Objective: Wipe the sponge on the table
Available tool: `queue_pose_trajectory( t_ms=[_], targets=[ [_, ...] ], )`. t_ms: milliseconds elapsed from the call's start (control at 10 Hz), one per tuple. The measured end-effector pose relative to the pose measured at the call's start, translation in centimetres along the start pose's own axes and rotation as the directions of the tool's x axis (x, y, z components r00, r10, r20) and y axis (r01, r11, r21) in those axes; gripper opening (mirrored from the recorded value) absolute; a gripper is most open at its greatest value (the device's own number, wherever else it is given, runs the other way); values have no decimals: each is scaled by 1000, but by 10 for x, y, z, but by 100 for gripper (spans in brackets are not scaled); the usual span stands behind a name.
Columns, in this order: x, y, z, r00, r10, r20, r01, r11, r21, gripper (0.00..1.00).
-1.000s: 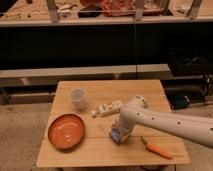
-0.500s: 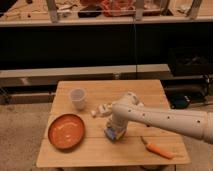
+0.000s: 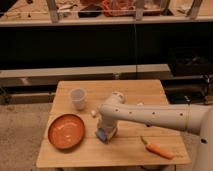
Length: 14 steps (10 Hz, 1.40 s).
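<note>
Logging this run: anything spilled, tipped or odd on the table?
Nothing stands out. The white cup stands upright, the round orange plate lies flat, the gripper sits at the light-blue sponge on the wooden table.

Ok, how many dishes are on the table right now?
2: a white cup at the far left of the table, and an orange plate at near left. The gripper is down on the sponge beside the plate; the arm could hide something small.

On the table (image 3: 131, 91) the gripper (image 3: 106, 129) seems atop the sponge (image 3: 101, 135), between plate (image 3: 65, 131) left and carrot (image 3: 160, 149) right.
</note>
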Motion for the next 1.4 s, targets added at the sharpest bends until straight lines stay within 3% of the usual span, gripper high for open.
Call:
queue_pose_trajectory(
  t_ms=[500,800,1100,1400],
  targets=[
    [-39,40,-2,997,-69,-44,67,997,-31,54],
    [-49,54,5,994,-96,-54,93,995,-45,54],
    [-36,82,6,997,-61,-50,60,998,-27,54],
    [-17,128,1,999,-2,-41,3,1000,7,54]
  ],
)
